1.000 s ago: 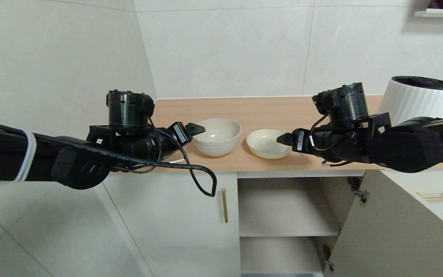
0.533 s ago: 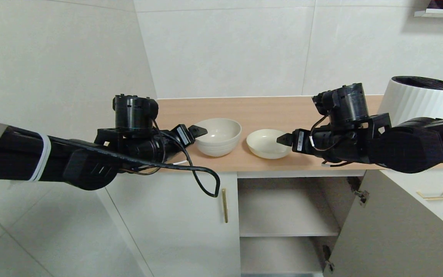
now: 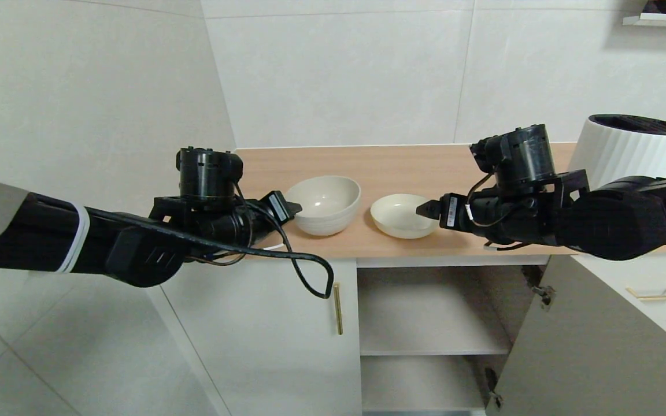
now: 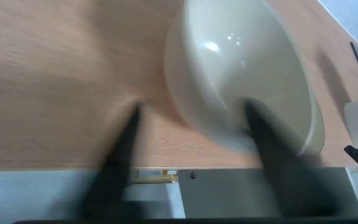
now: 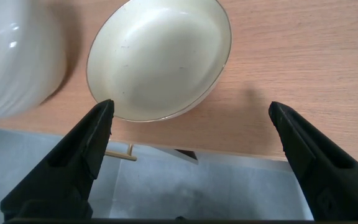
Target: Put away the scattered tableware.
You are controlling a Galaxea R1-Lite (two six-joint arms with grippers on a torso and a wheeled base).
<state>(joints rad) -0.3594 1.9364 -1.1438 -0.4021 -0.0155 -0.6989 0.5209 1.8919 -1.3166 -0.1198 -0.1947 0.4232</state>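
Observation:
A deep cream bowl [image 3: 327,208] [image 4: 241,74] and a shallow cream bowl [image 3: 399,218] [image 5: 160,62] sit side by side near the front edge of the wooden counter [image 3: 402,162]. My left gripper [image 3: 292,207] [image 4: 191,162] is open at the deep bowl's left side. One finger is over the bowl and the other outside it above the counter, so they straddle its wall. My right gripper [image 3: 425,209] [image 5: 201,155] is open wide, level with the shallow bowl's right rim and just short of it. The deep bowl's ribbed side [image 5: 11,56] appears beside the shallow one.
A tall white ribbed container [image 3: 628,147] stands on the counter behind my right arm. Below the counter a cabinet [image 3: 425,323] stands open with bare shelves, its door [image 3: 587,346] swung out to the right. A shut door with a brass handle [image 3: 337,309] is to its left.
My left arm has moved right, bringing its fingers onto the deep bowl's left rim; the bowl has shifted slightly. The right arm and shallow bowl have not moved.

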